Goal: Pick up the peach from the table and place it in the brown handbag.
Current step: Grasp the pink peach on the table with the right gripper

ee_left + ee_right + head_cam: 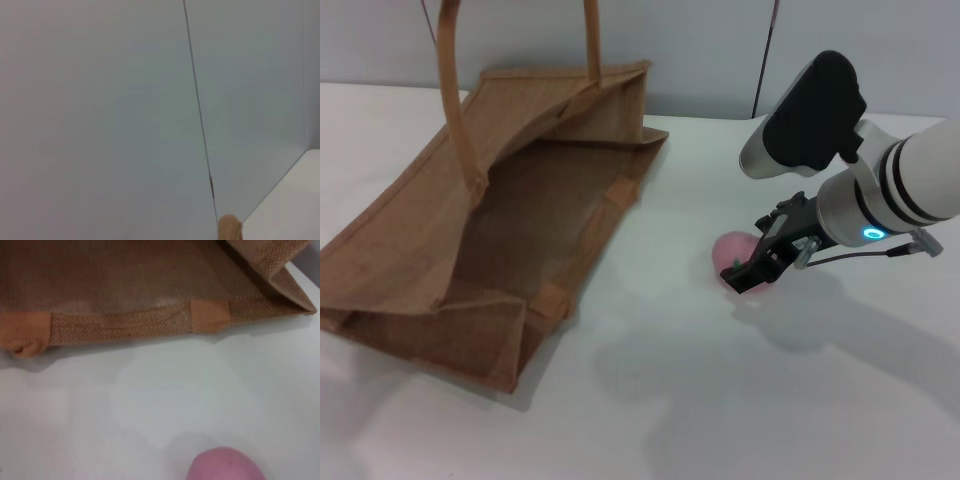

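Behind the work area: a plain pale grey wall (700, 50), split by a thin dark vertical seam (756, 90) into flat panels. In the left wrist view, the same kind of wall (100, 110) fills nearly everything, crossed by a slim dark seam (197, 105) running slantwise, with a small metal fitting (212, 186) partway along it. A second faint seam (303, 75) near a corner, where the panels turn. Soft grey shadows (670, 370) spread across the white surface in the head view. Nothing more legible beyond the panels.
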